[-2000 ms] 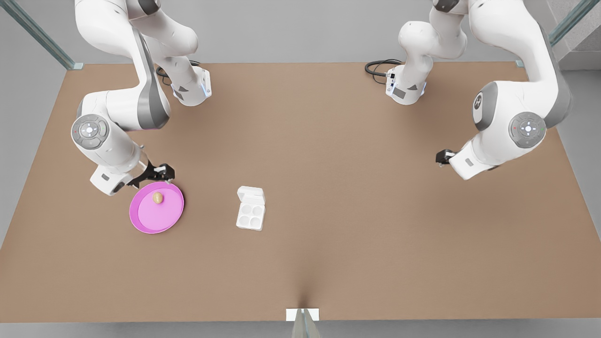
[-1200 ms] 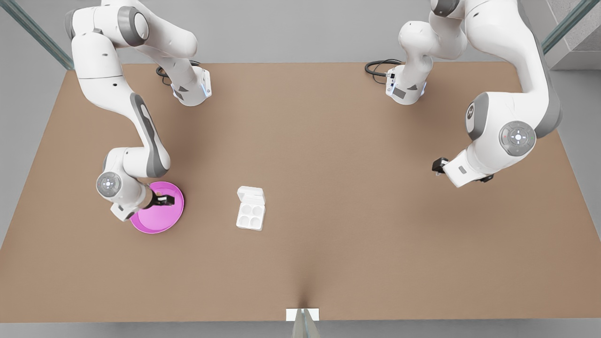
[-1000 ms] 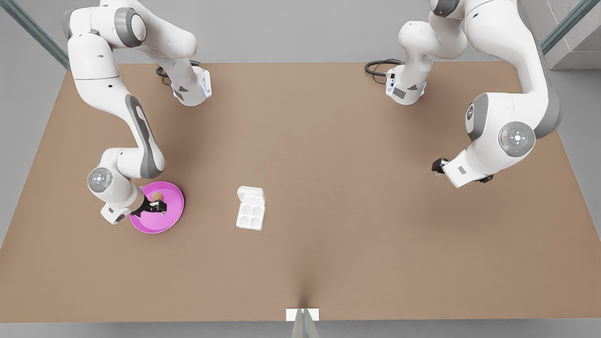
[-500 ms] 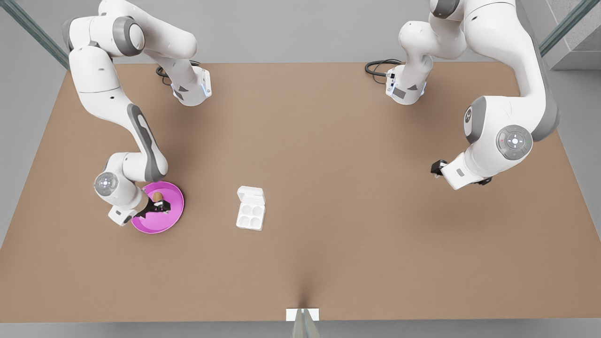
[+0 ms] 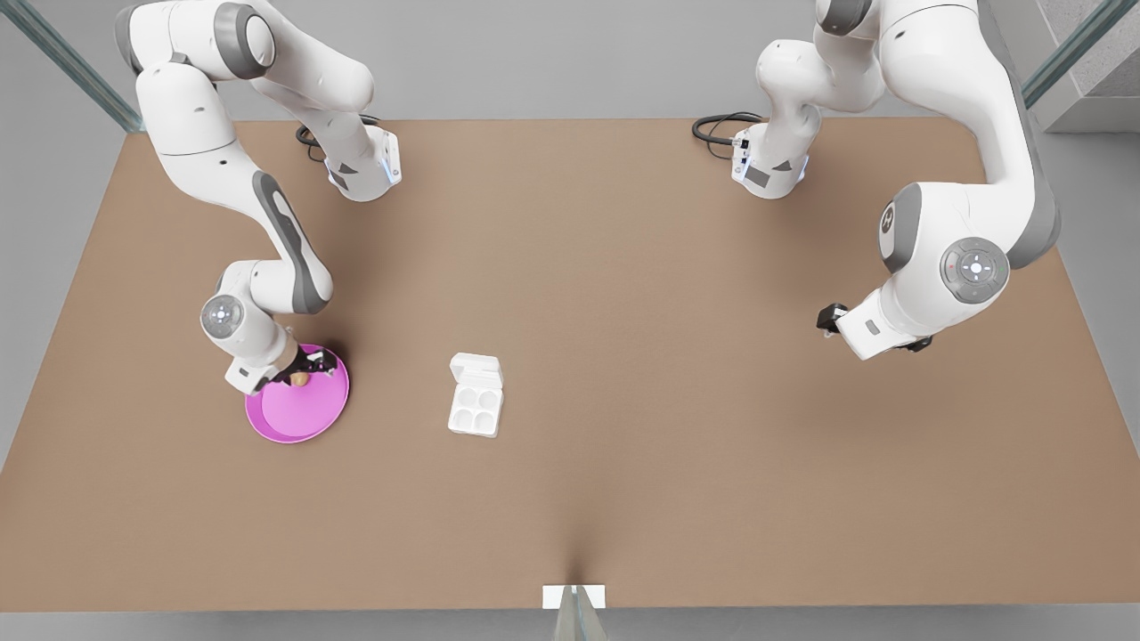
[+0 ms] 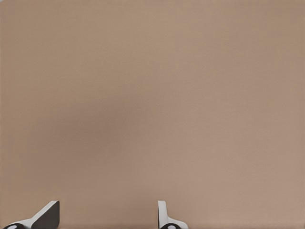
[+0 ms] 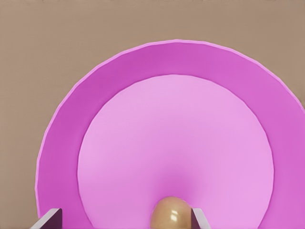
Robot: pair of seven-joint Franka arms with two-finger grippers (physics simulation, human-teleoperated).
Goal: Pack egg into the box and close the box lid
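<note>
The tan egg (image 5: 300, 379) lies on the far part of a round pink plate (image 5: 298, 418), on the front view's left. My right gripper (image 5: 304, 368) is low over the plate and open. In the right wrist view the egg (image 7: 171, 215) sits between its fingers, close to one fingertip (image 7: 199, 218). The white box (image 5: 476, 408) stands on the table to the right of the plate, with its four hollows empty. The box lid (image 5: 476, 367) is folded open at its far edge. My left gripper (image 5: 828, 319) waits on the front view's right, open over bare table (image 6: 152, 95).
The brown table (image 5: 623, 267) stretches wide between the plate, the box and the waiting arm. Both arm bases (image 5: 365, 169) stand at the far edge with black cables beside them. A small white marker (image 5: 574, 596) sits at the near edge.
My right gripper has come down onto the plate, swung across it and settled around the egg at the far side. The egg, plate and box have not moved. The left arm barely shifted.
</note>
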